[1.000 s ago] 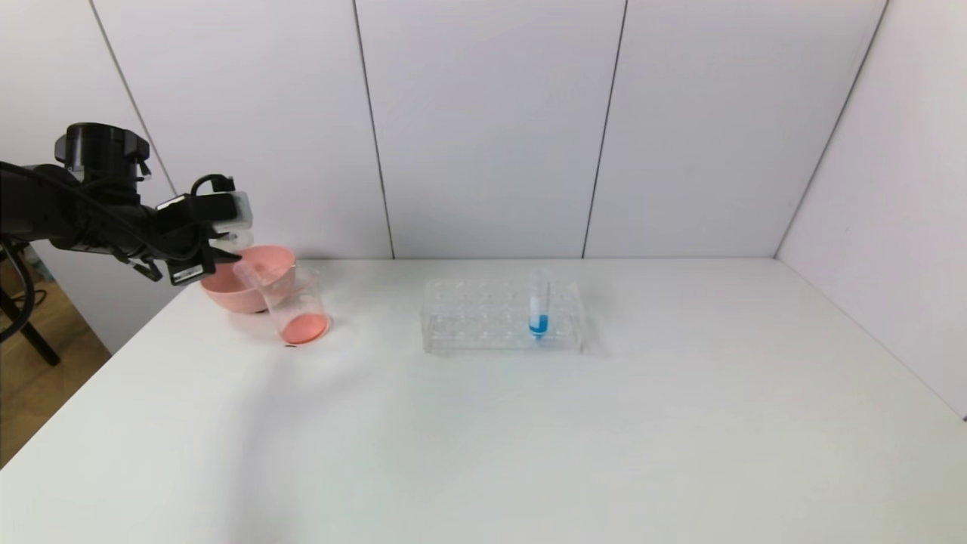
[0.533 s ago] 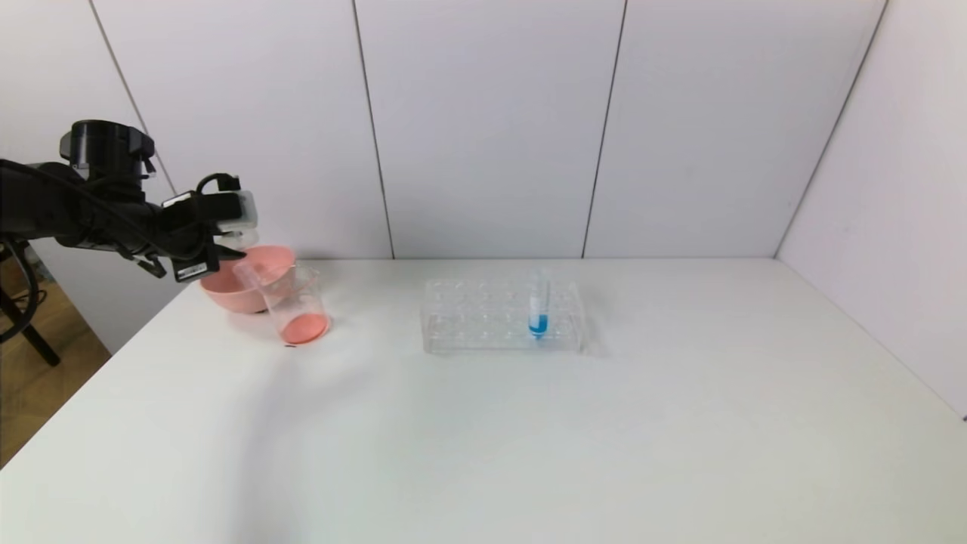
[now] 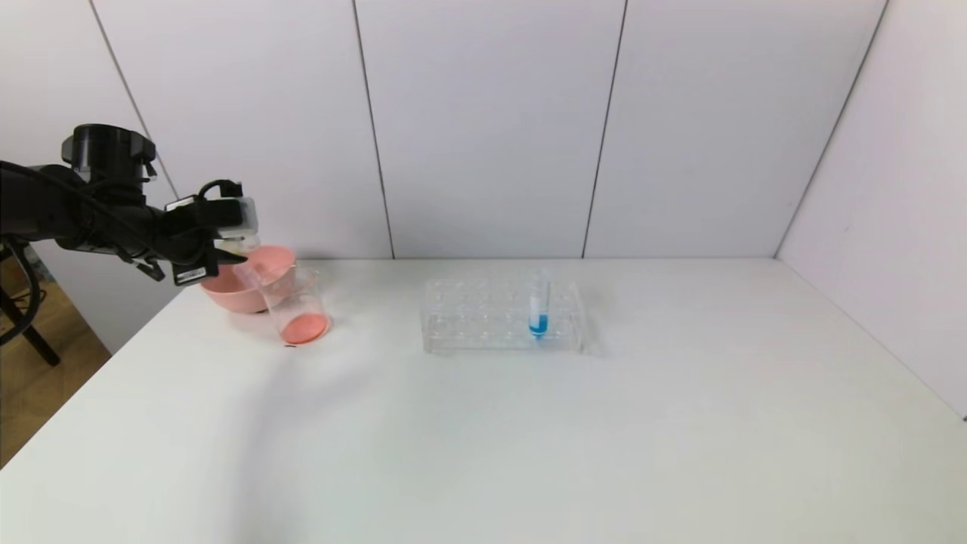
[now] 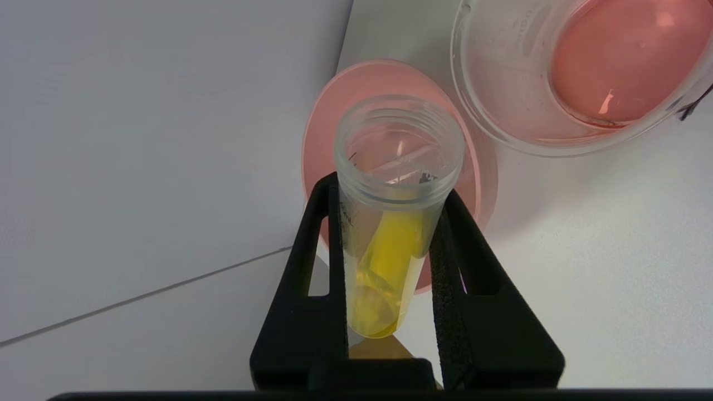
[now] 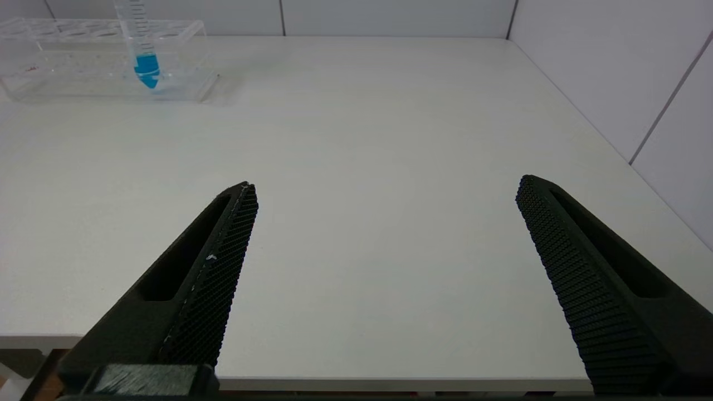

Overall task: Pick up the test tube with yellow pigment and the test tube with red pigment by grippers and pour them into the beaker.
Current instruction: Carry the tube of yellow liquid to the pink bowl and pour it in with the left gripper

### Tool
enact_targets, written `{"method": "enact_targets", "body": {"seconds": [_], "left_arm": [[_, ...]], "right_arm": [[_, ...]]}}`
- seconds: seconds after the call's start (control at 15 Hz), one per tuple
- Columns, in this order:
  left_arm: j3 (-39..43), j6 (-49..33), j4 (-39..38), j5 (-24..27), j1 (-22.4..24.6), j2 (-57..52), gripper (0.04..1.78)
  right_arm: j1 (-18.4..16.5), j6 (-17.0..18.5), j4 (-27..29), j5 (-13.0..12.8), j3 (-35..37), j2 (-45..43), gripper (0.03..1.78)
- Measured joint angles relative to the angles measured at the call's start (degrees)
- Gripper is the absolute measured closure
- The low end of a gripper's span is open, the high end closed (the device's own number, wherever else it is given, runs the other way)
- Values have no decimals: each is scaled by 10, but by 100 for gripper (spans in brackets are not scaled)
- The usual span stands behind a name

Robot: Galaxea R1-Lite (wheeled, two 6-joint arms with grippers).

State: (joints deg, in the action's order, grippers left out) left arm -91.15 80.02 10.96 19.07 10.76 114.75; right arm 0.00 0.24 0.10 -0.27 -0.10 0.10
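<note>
White table point(image 3: 529, 423), broad and bare toward front and right edges. Far left corner crowded: left gripper point(image 4: 390, 234) clamped on test tube with yellow pigment point(image 4: 390, 245), over pink bowl point(image 3: 264, 276), just beside beaker point(image 3: 298, 306). Mid-table: clear rack point(image 3: 483, 317) with blue tube point(image 3: 538, 306). Right gripper point(image 5: 384, 223) spread wide, holding nothing, at front edge.

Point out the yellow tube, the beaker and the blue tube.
yellow tube point(image 4: 390, 245), left wrist view, on its yellow liquid between the fingers.
beaker point(image 3: 301, 310), head view, on its clear wall.
blue tube point(image 3: 538, 323), head view, on its blue liquid.
</note>
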Motion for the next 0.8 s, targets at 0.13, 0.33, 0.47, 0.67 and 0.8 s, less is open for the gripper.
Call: {"method": "enact_targets", "body": {"seconds": [0.13, 0.33, 0.47, 0.67, 0.8], "left_arm": [[-2, 1, 5, 0, -3, 0, 138], [-14, 1, 38, 8, -4, 2, 138], [-17, 1, 42, 9, -4, 2, 138], [-25, 1, 70, 9, -4, 2, 138], [-36, 2, 96, 9, -4, 2, 138]], "right_arm": [[0, 0, 0, 0, 0, 0, 11], [0, 0, 0, 0, 0, 0, 11], [0, 0, 0, 0, 0, 0, 11], [0, 0, 0, 0, 0, 0, 11], [0, 0, 0, 0, 0, 0, 11]]}}
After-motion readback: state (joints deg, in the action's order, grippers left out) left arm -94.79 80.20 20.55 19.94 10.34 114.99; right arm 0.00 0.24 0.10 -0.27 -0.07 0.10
